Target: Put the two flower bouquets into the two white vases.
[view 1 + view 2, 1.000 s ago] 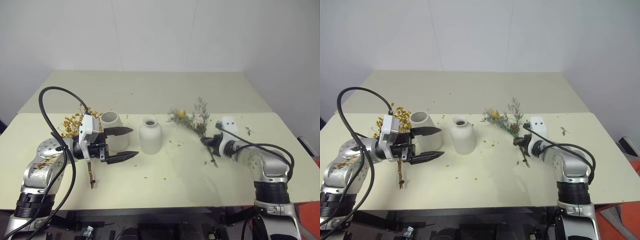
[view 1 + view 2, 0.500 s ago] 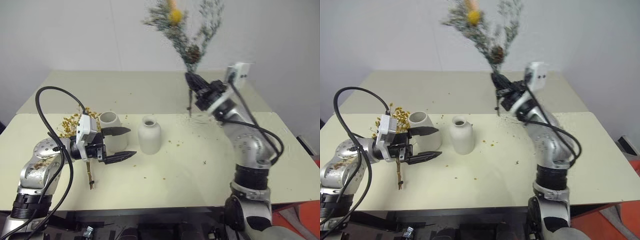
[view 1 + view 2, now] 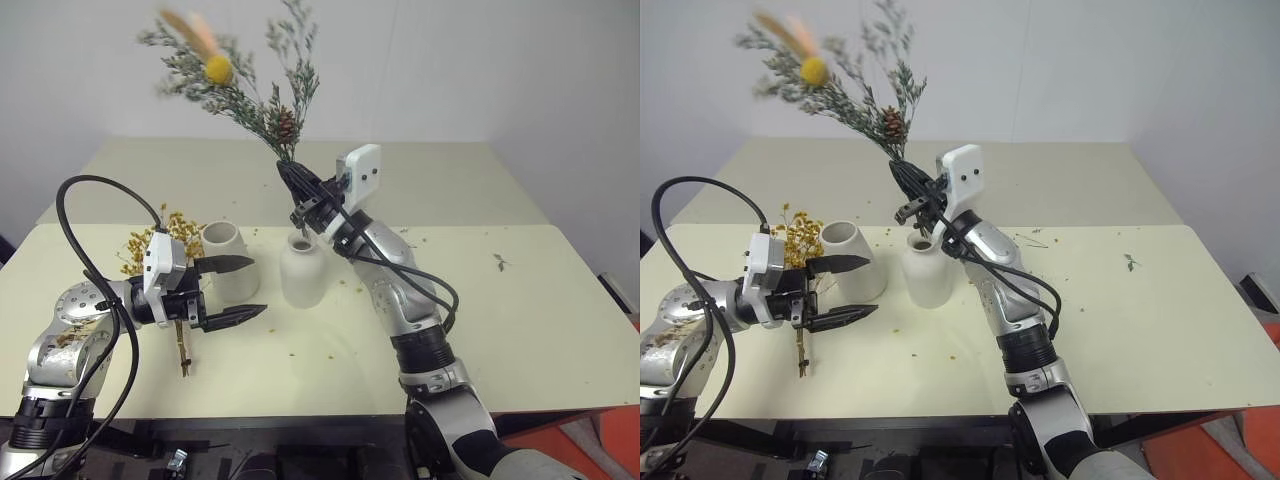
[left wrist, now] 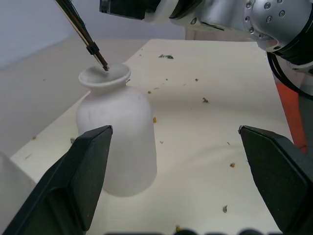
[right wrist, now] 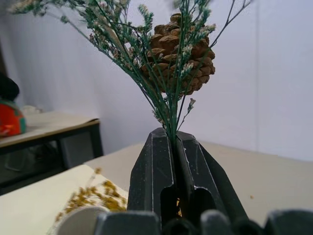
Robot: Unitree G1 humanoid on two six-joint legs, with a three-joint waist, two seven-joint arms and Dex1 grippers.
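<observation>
Overhead, table [image 3: 520,300] strewn with crumbs. Right gripper [image 3: 300,195] clamped on stems of grey-green bouquet [image 3: 240,85], held tilted toward eleven o'clock, stem tips at the mouth of the bottle vase [image 3: 301,270]; whether inside, unclear. Left gripper [image 3: 240,290] spread wide and empty at nine o'clock of bottle vase, upper finger crossing the cylinder vase [image 3: 224,260]. Yellow bouquet [image 3: 160,240] lies flat at nine o'clock of cylinder vase.
</observation>
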